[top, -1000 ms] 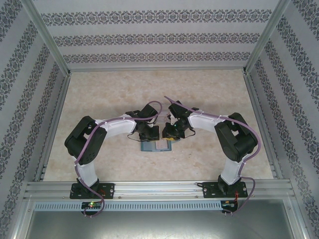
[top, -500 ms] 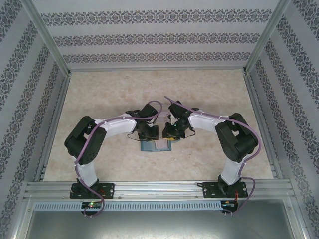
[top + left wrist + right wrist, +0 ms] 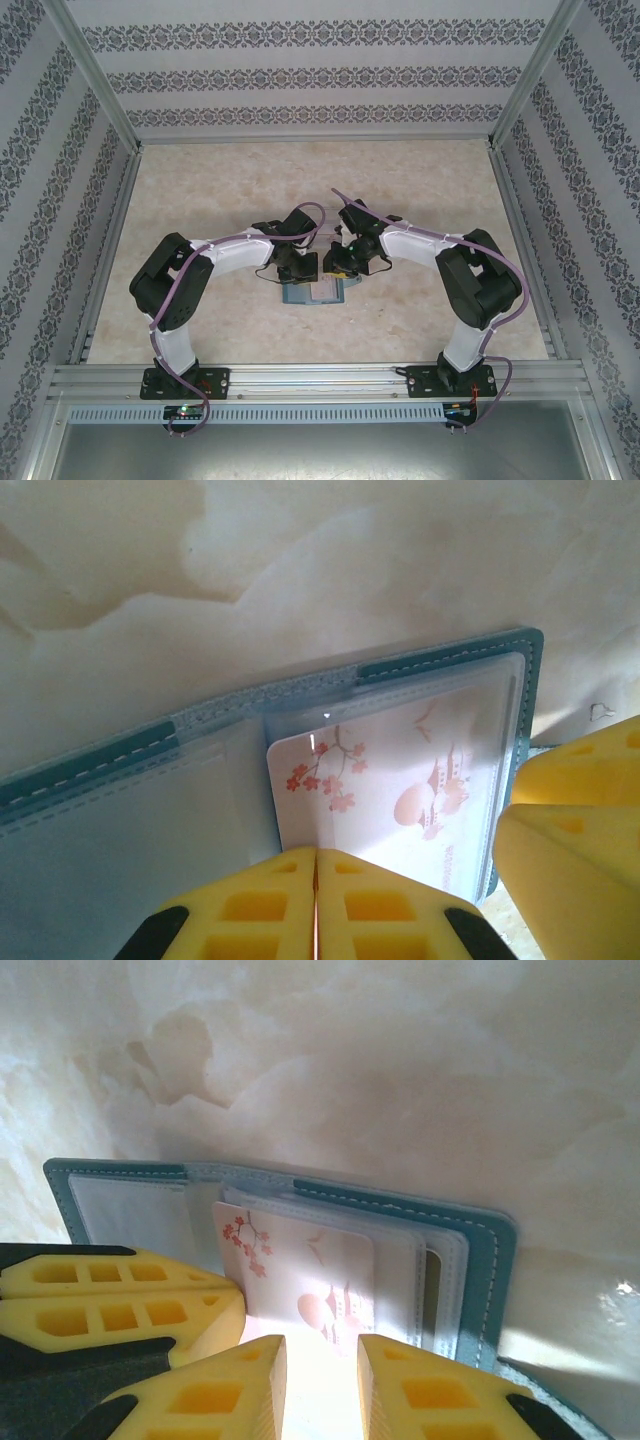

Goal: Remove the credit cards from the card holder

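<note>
- Your bench (image 3: 200, 190) carries one thing, between the two arms that fold in towards each other over its middle.
- Your left gripper (image 3: 316, 865) has its yellow fingers pressed flat together with no gap. The tips sit on the open card holder (image 3: 313, 294), and you cannot tell whether anything is caught between them.
- Your right gripper (image 3: 320, 1355) stands just beside it with the jaws a little apart over the card. You cannot tell whether they touch it.
- The card holder lies open like a book, midway between the bench's side edges and closer to its near edge than its far one.
- A pale card (image 3: 390, 780) printed with pink blossom lies in the holder's clear slot.
</note>
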Robot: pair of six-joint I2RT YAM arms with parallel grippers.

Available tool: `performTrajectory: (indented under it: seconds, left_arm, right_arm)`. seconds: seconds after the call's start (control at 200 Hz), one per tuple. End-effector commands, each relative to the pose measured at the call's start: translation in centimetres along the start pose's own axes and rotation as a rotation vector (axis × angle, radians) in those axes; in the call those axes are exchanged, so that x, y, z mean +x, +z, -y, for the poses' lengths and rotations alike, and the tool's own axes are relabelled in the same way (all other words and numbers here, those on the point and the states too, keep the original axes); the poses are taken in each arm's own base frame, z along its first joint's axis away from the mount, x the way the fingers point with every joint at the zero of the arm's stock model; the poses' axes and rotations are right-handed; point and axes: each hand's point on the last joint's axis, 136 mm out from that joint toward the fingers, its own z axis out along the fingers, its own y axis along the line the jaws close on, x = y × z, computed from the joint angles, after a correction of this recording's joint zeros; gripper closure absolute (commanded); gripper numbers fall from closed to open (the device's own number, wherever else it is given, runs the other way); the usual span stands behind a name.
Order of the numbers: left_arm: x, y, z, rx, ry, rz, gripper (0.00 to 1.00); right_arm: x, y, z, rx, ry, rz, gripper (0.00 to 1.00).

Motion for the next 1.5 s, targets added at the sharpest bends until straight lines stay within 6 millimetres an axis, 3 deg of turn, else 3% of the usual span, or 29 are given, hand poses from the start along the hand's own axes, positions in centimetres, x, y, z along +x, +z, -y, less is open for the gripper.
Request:
performTrajectory:
  seconds: [0.0, 0.33, 0.709, 1.109, 1.499]
  left_arm:
    - [-0.7, -0.5, 0.4, 0.015, 0.010, 0.008, 0.92]
    - [-0.6, -0.9, -0.1, -0.019, 0.019, 0.009, 0.92]
    - [-0.7, -2.0, -0.5, -0.052, 0.028, 0.030, 0.92]
    - [-1.0, -1.5, 2.4, 0.164, -0.020, 0.021, 0.82]
    - [0.0, 0.4, -0.6, 0.038, -0.035, -0.036, 0.77]
  right_arm:
    - [0.7, 1.1, 0.1, -0.003, 0.010, -0.037, 0.75]
    - [1.2, 1.8, 2.9, 0.119, 0.022, -0.057, 0.75]
    - [1.2, 1.5, 3.4, 0.152, 0.018, -0.055, 0.74]
    - [1.1, 1.5, 3.3, 0.147, 0.014, -0.053, 0.74]
    - [1.1, 1.3, 3.3, 0.150, 0.013, -0.051, 0.70]
